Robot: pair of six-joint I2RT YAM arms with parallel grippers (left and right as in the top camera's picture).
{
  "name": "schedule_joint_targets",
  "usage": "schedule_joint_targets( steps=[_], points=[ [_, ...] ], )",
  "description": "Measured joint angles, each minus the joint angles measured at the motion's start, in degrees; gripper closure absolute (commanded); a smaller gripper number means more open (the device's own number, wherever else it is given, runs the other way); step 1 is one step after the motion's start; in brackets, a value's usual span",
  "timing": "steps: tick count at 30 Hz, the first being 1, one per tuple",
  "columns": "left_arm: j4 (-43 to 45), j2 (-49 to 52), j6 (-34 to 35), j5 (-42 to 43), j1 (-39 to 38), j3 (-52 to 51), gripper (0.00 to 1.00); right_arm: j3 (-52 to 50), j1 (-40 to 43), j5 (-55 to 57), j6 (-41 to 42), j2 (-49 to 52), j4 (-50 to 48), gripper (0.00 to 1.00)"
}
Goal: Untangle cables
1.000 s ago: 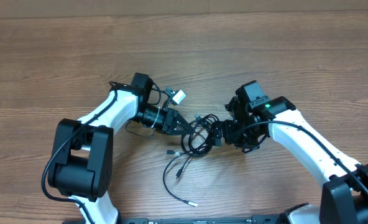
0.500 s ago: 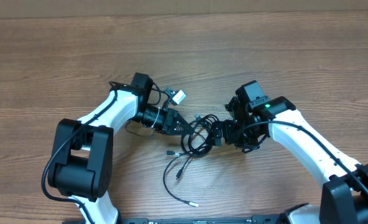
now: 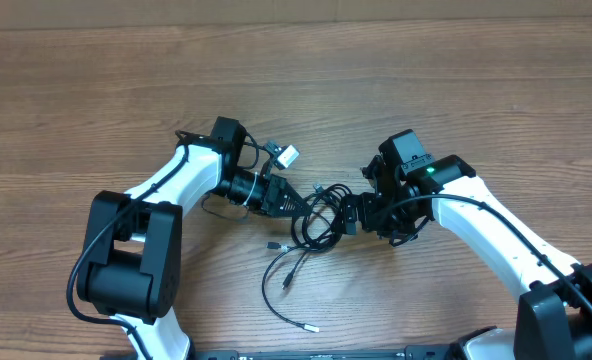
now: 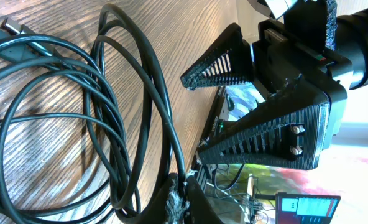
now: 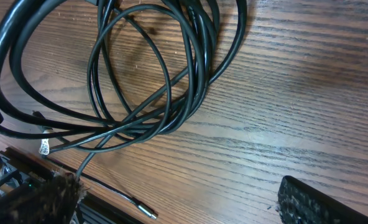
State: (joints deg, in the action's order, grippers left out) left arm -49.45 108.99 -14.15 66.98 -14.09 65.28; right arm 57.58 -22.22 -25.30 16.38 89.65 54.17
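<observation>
Left claw [image 4: 192, 114]: shut. Its two ribbed fingers [image 4: 224, 59] are closed together, and their tips are just beside the outer loops of the bundle [image 3: 321, 214].
Right claw [image 5: 178, 194]: released. Both fingers are wide apart at the lower edge of its wrist view, and the loops lie on the counter [image 5: 308, 93] ahead of them, not pinched.
Cables: the black bundle lies on the wooden counter between the two claws. A separate thin cord [image 3: 265, 285] lies nearer to the robot as an open curve and ends in a silver tip [image 3: 313, 328]. A small plug [image 3: 273, 244] lies beside the bundle.
Step in hand: by my judgement, taking hold of the bundle from both sides, so that it can be drawn apart.
Choice of strand: each claw should take a different cord, and only one strand. If both take the same loop, pulling will only stretch it.
Grip: advance until the strand sits deep between the fingers, then clench fully before any pull.
Pull: lift a little, then move outward slowly. Stop if the loops tighten instead of opening.
Risk: the claws are very near to each other, so the fingers could collide, or one could catch several strands together.
Not clear: how many cords are in the bundle, and where they cross, I cannot tell.
</observation>
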Motion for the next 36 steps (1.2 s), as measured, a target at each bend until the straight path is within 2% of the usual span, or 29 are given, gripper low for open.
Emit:
schedule_joint_targets(
  steps=[36],
  points=[
    [0.0,0.0,0.0,-1.3,0.0,0.0,0.96,0.0,0.0,0.0,0.0,0.0,0.0,0.00]
  ],
)
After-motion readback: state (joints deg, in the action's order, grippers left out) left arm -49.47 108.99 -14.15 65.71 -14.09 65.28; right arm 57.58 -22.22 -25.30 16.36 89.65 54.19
